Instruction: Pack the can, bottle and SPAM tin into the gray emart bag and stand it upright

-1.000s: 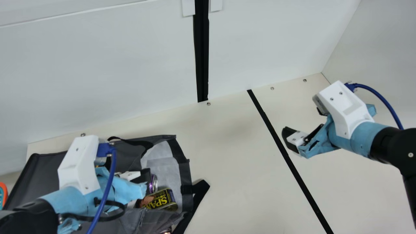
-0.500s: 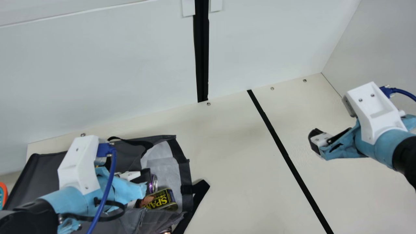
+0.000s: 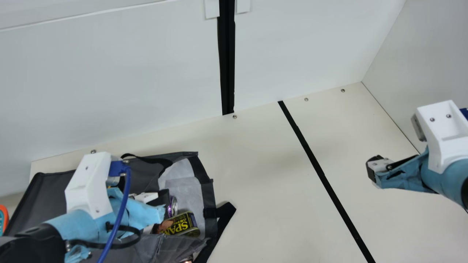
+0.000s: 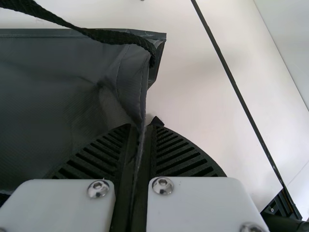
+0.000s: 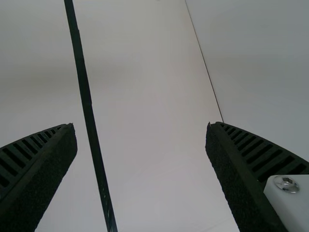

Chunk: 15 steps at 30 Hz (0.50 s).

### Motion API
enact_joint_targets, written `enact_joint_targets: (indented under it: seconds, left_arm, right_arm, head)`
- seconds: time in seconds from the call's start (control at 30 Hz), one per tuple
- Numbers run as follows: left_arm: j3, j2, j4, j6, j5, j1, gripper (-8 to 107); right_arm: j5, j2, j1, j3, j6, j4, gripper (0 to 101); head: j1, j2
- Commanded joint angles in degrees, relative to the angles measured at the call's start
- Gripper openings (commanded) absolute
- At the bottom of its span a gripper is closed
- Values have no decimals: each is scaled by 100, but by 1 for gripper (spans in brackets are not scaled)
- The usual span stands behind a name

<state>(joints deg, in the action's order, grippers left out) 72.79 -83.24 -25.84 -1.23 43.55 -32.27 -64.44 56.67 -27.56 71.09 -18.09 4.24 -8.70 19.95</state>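
Observation:
The gray bag [image 3: 51, 197] lies on its side at the left of the main view, its mouth toward the table's middle. Inside that mouth are the SPAM tin [image 3: 181, 224] and a purple can [image 3: 173, 206], side by side. My left gripper [image 3: 161, 199] is at the bag's opening, next to the can. In the left wrist view my left gripper [image 4: 140, 130] is shut on the bag's edge fabric [image 4: 144, 104]. My right gripper [image 3: 373, 168] is above the table's right part, away from the bag; in the right wrist view my right gripper [image 5: 141, 128] is open over bare table.
A black strap [image 3: 225, 215] sticks out from the bag's mouth onto the cream table [image 3: 270, 190]. A black tape line [image 3: 321, 175] crosses the table between bag and right arm. An orange and teal object [image 3: 3, 219] is at the far left; white walls stand behind and right.
My right arm has moved away to the right, farther from the bag and across from the tape line. My left arm, the bag and its contents have kept still.

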Motion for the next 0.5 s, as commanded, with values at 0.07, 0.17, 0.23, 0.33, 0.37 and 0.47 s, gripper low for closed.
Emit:
enact_joint_targets:
  seconds: [0.07,0.17,0.23,0.33,0.37,0.47]
  left_arm:
    - [0,0,0,0,0,0,-8]
    - [0,0,0,0,0,0,-8]
    - [0,0,0,0,0,0,-8]
    - [0,0,0,0,0,0,-8]
    - [0,0,0,0,0,0,-8]
    - [0,0,0,0,0,0,-8]
  right_arm:
    - [-278,-93,37,121,203,152,95]
    - [-453,-183,77,207,324,229,95]
    - [-546,-242,97,241,393,265,95]
    - [-546,-332,73,163,457,268,95]
    - [-546,-364,52,138,467,257,95]
    - [-546,-460,-32,68,498,162,95]
  head:
    - [-130,5]
    - [-130,5]
    - [-130,5]
    - [-130,5]
    - [-130,5]
    - [-130,5]
